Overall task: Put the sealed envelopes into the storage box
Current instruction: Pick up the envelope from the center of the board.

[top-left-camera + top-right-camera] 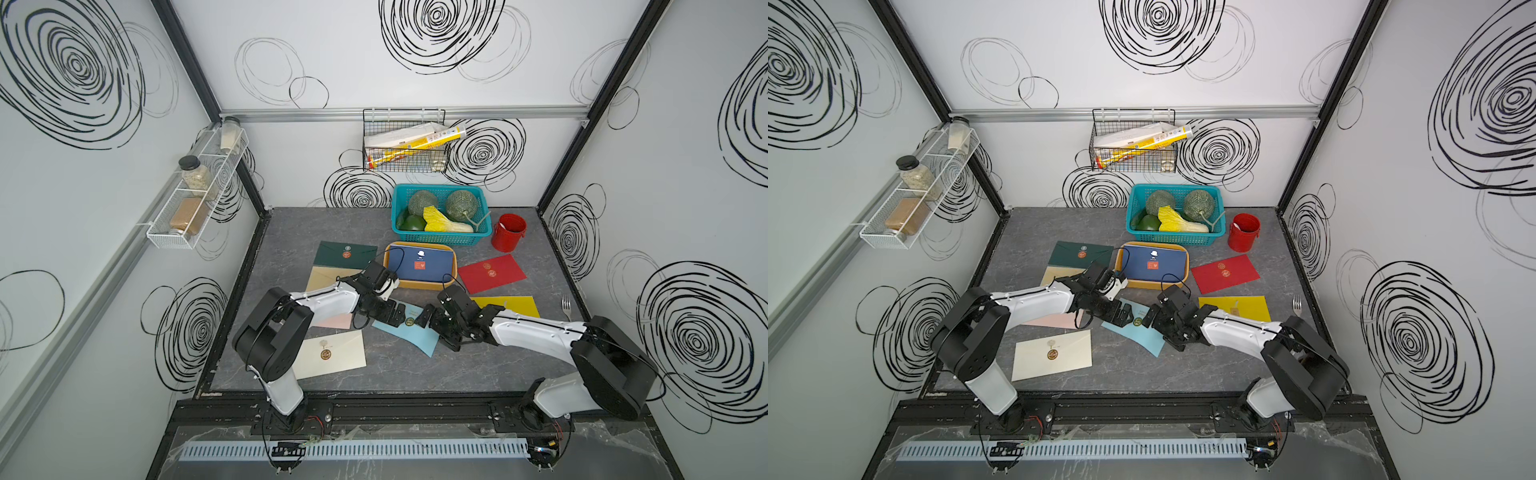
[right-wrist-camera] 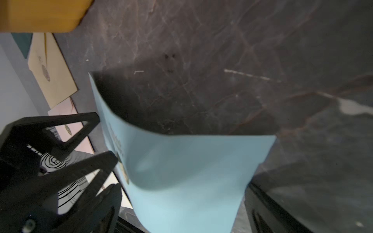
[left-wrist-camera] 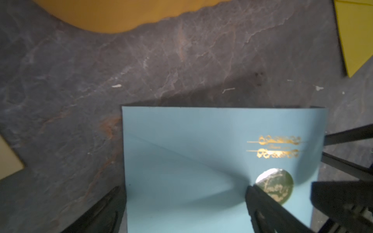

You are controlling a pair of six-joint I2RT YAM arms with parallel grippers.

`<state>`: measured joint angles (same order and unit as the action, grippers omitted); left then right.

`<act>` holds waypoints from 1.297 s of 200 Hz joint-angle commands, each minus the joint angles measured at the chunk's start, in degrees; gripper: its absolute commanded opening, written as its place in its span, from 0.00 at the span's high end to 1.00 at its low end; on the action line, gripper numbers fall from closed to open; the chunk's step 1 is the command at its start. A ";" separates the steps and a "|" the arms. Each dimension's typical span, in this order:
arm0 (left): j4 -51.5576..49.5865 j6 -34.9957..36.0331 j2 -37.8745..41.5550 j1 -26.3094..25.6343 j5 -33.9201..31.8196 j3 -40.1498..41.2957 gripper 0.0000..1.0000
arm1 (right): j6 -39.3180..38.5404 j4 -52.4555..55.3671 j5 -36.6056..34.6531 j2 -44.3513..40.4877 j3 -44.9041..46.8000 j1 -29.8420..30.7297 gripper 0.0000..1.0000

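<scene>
left gripper [image 1: 397,313] and right gripper [image 1: 424,318] spread wide; bowed light blue envelope [image 1: 415,338] between jaws

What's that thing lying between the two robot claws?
A light blue envelope with a round gold seal lies between the left gripper and right gripper; both top views show it.

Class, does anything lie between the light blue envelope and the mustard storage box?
Nothing visible does: only bare tabletop separates the light blue envelope from the storage box. A navy envelope already lies inside the box.
</scene>
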<state>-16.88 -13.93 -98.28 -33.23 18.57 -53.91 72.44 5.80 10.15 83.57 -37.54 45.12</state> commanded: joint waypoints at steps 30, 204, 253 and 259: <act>-0.81 -3.12 1.48 -0.05 6.46 4.96 0.01 | -3.35 1.30 -1.69 4.42 1.94 0.02 0.00; -4.59 20.13 2.19 2.79 15.08 -9.37 0.10 | -36.78 2.77 -0.43 6.53 0.28 -3.60 0.25; -5.59 30.03 -7.00 4.00 23.26 -13.06 0.17 | -43.34 3.54 -0.50 5.29 -0.62 -3.73 0.24; -5.62 30.40 -7.53 4.34 24.52 -13.11 0.16 | -43.86 3.64 -0.63 5.20 -0.61 -3.73 0.25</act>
<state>-20.64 9.13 -103.46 -30.24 36.75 -65.23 34.11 2.66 11.66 87.94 -38.92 42.02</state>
